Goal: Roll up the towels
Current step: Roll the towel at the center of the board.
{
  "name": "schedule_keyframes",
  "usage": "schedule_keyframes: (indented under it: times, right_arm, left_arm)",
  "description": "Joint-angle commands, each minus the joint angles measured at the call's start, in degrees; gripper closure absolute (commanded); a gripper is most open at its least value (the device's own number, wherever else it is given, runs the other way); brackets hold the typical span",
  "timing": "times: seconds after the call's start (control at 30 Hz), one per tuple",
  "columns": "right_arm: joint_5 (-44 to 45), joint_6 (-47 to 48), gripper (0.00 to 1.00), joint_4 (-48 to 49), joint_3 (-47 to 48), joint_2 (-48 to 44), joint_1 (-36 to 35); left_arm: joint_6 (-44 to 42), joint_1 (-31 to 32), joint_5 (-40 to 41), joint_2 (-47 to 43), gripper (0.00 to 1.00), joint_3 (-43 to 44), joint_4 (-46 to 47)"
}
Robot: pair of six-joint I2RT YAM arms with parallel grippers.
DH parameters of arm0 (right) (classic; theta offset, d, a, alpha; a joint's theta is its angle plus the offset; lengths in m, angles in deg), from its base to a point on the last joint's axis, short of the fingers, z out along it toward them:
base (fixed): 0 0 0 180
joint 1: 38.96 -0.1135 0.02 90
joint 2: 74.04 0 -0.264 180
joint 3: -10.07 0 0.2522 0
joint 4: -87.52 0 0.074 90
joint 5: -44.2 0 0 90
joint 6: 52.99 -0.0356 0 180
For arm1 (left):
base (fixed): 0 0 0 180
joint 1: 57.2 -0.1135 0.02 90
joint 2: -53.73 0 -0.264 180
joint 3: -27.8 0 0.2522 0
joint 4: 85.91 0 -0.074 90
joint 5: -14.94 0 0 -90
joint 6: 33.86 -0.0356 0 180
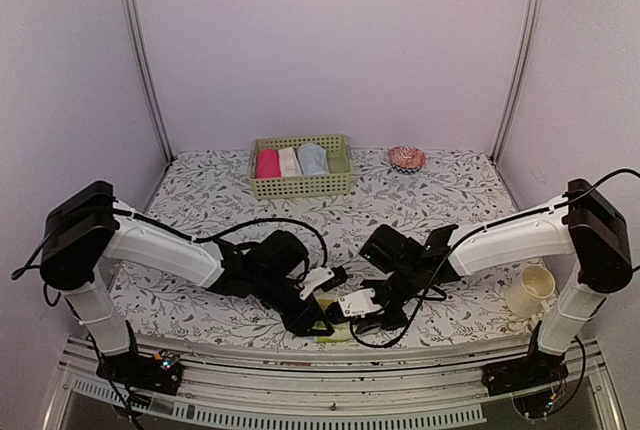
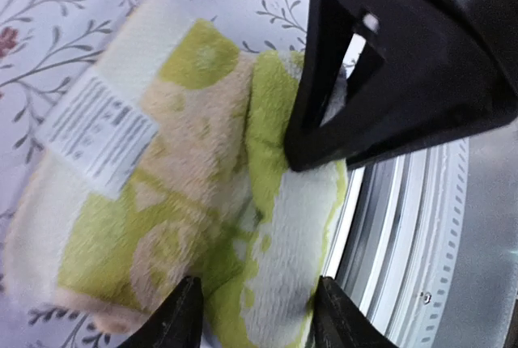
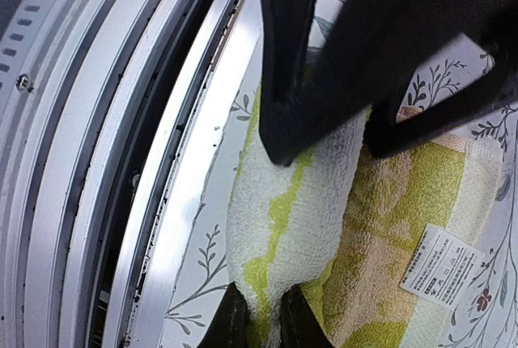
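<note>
One yellow-green towel (image 2: pixel 202 186), at 6 o'clock on the desk (image 1: pixel 200 190), appears mid-roll. The right hand (image 3: pixel 263 320) clamps its fold; the left hand (image 2: pixel 257 320) is opening beside it. Next we must regrip left.

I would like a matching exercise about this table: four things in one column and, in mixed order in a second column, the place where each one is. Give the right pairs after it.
Things
1. green basket
2. cream cup
3. yellow-green towel
4. round red patterned object

Places
A. near edge, in the middle
B. far side, to the right of the basket
C. far side, in the middle
D. right side, towards the front corner

Pairs: 1-C; 2-D; 3-A; 4-B
</note>
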State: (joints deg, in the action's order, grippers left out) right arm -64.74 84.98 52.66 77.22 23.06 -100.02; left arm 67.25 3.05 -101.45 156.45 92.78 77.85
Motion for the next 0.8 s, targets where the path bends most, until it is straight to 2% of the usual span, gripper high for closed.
schedule_keyframes:
  times: [0.0, 0.13, 0.3, 0.5, 0.77]
  right_arm:
    - [-14.4, -0.6, 0.93, -14.9, 6.3, 5.4, 3.9]
    - [-21.0, -0.6, 0.93, -21.8, 12.5, 11.5, 7.0]
    - [-29.2, 0.1, 0.93, -30.7, 21.9, 22.0, 11.0]
    - [-33.4, 3.5, 0.93, -41.0, 30.4, 31.4, 14.0]
    - [-32.8, 3.9, 0.92, -42.0, 31.6, 33.8, 14.2]
  left_arm:
    - [3.0, -0.6, 9.5, -8.7, 0.52, -7.8, 2.1]
    - [4.5, 2.6, 17.9, -18.6, 0.51, -15.9, 4.8]
    - [1.0, 10.4, 32.4, -23.3, 0.51, -18.4, 4.4]
    - [-9.5, 18.9, 40.0, -18.1, 0.5, -12.6, 5.6]
    - [-23.4, 20.3, 47.3, -6.2, 0.44, -4.3, 7.1]
